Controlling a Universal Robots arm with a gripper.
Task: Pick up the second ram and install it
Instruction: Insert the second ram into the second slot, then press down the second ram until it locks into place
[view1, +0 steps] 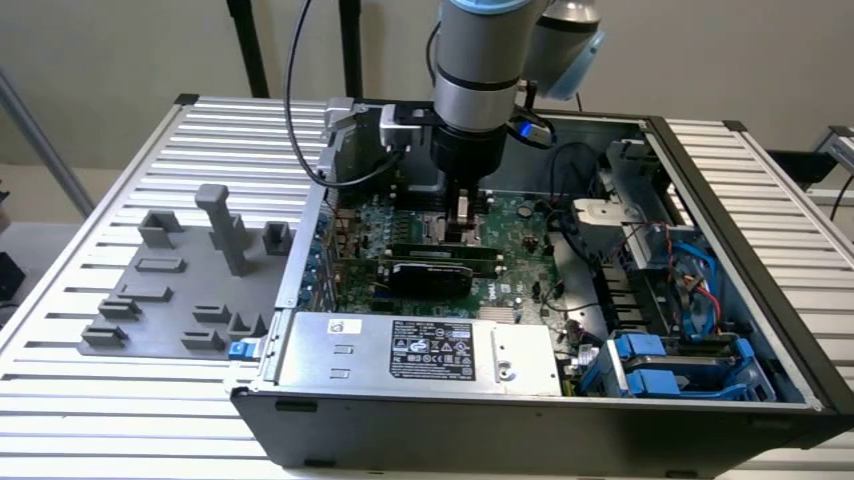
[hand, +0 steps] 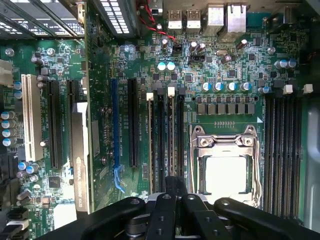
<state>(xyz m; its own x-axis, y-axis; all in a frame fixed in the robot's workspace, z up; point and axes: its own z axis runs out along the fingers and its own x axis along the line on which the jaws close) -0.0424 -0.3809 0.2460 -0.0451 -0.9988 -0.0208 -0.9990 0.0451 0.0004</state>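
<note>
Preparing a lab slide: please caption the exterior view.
Robot gripper lowered inside the open computer case, over the green motherboard; grey holder blocks alongside.

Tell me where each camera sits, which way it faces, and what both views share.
Exterior view: off the arm, above and in front, angled down at the open computer case; the arm and end effector show.
Wrist view: on the wrist, looking straight down at the motherboard; end effector links show.
Shared: motherboard, end effector.

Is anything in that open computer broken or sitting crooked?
Nothing stands out. The motherboard looks undamaged, the graphics card sits straight in its slot, and the gripper hangs squarely above the memory slots.
</note>
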